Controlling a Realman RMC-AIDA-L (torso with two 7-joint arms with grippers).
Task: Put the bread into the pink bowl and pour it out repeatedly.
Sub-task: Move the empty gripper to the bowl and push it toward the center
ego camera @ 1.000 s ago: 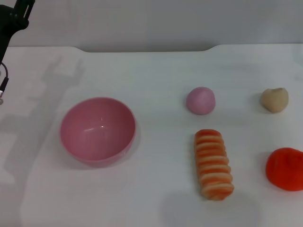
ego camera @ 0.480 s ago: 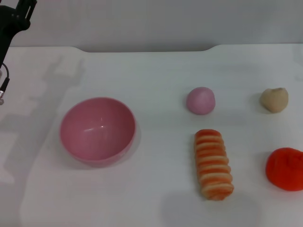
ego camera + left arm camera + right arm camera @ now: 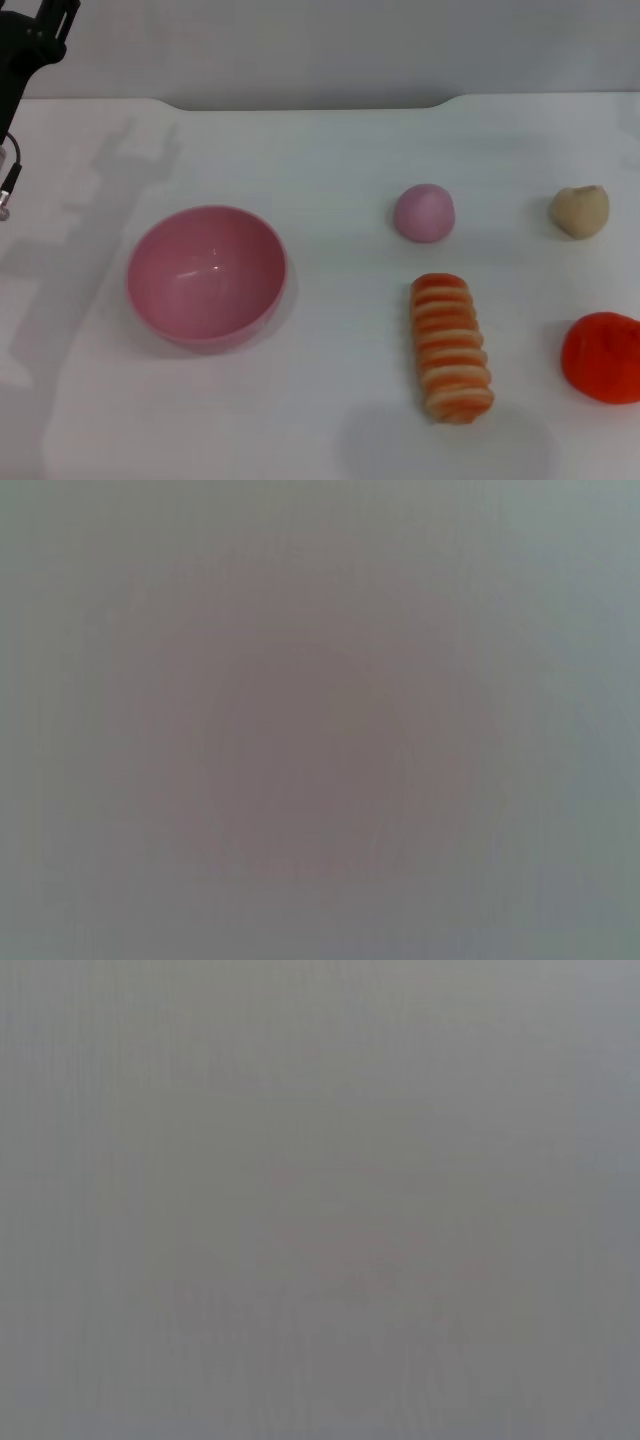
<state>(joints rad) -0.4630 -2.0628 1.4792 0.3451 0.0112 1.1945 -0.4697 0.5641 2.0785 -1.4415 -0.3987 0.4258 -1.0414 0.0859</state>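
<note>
On table nothing's shifted: bread (image 3: 451,346) lies right of empty pink bowl (image 3: 207,275), untouched; you can't tell either gripper's fingers

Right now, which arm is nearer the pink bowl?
Left. The left arm is up at the table's far left corner, behind and left of the pink bowl, well clear of it. The right arm is not in view.

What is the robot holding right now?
Nothing that shows. The bread lies loose on the table, and the pink bowl sits empty. Only part of the left arm shows, at the far left corner.
</note>
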